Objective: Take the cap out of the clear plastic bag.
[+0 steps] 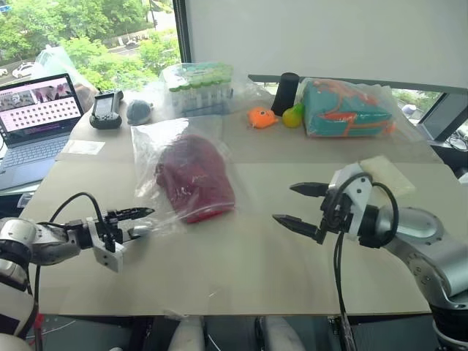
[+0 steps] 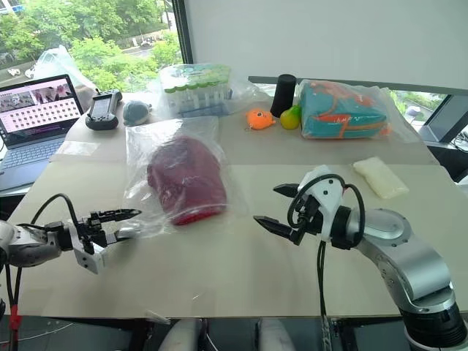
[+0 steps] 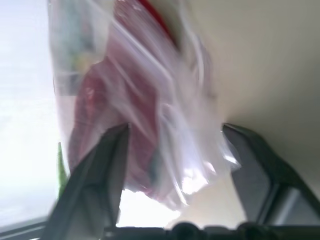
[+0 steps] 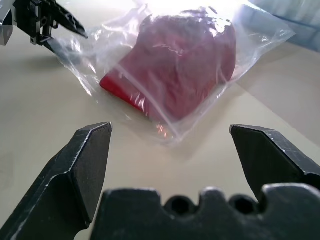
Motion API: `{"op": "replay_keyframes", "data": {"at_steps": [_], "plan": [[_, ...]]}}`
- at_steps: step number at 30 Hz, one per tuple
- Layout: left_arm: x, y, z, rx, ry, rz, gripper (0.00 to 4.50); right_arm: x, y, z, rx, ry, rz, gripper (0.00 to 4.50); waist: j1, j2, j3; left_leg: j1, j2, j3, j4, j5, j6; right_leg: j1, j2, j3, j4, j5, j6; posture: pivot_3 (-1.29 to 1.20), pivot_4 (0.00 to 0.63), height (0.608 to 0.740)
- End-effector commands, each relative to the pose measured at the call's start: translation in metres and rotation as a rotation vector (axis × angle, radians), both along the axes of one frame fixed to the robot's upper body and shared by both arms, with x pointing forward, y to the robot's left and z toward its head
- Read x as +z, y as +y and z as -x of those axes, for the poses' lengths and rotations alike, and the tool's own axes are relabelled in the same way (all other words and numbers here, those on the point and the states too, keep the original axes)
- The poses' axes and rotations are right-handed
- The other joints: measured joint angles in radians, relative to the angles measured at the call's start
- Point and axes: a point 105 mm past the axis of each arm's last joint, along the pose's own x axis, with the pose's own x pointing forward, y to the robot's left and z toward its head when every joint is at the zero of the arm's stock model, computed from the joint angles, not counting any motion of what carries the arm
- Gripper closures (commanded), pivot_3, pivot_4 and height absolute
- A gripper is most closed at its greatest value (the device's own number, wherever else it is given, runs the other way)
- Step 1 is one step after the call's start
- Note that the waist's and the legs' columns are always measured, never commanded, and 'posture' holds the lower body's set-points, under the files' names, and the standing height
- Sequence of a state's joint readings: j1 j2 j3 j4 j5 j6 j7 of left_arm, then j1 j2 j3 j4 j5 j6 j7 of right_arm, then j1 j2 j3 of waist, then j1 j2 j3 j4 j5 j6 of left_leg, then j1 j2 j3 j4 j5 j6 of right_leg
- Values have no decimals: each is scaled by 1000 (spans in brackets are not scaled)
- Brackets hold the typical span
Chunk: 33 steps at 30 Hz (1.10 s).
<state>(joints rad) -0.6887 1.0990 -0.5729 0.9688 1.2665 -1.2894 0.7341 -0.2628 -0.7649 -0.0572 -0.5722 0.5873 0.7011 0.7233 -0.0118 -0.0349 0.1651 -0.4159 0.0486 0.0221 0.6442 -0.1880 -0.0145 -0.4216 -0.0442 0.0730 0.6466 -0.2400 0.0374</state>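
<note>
Left end effector [image 1: 140, 221] is hovering low over the beige desk [image 1: 241, 270], its black fingers spread at the near corner of the large clear crinkly plastic bag [image 1: 157, 157] — plastic lying between them, not pinched. Right end effector [image 1: 300, 205] is hanging wide open, empty, just right of the bag. The dark red fabric baseball cap [image 1: 194, 178] is lying inside the bag mid-desk. Farther back — an open laptop [image 1: 36, 121] sitting at left.
</note>
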Motion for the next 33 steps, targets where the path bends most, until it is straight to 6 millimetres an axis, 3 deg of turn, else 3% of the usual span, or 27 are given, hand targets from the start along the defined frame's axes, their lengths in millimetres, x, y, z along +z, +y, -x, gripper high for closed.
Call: {"op": "replay_keyframes", "data": {"at_steps": [1,6,10,17,20,24,33], "plan": [[-7,25,13,67,14,-43,35,11,3,0,28,-61,-6,0,-4,0,0,0,0,0,0,0,0,0,0,0,0,0,0,0,150,740],[-18,42,42,133,85,23,35,9,4,-2,51,-50,-4,0,-25,0,0,2,1,2,-1,0,0,-1,0,1,1,0,-1,0,150,740],[-12,30,60,103,123,136,35,8,4,-4,73,-40,1,0,-33,0,0,2,2,4,-1,0,0,-1,-1,1,1,1,-2,0,150,740],[22,0,82,75,140,372,35,9,3,-7,99,-35,12,0,-25,-1,0,1,3,4,-1,0,0,-2,-2,0,1,4,-10,0,150,740],[53,-38,81,106,205,598,35,7,4,-8,108,-28,17,0,-27,-4,0,1,4,4,-1,0,0,-2,-3,0,1,4,-11,0,150,740],[61,-46,54,274,272,753,35,8,6,-11,109,-28,17,0,-37,-4,1,1,4,6,-2,0,0,-2,-2,0,1,4,-11,0,150,740],[31,-72,27,334,444,735,35,11,10,-11,100,-39,7,0,-30,-2,1,5,4,6,-3,0,0,0,1,1,1,-2,-6,0,150,740]]}}
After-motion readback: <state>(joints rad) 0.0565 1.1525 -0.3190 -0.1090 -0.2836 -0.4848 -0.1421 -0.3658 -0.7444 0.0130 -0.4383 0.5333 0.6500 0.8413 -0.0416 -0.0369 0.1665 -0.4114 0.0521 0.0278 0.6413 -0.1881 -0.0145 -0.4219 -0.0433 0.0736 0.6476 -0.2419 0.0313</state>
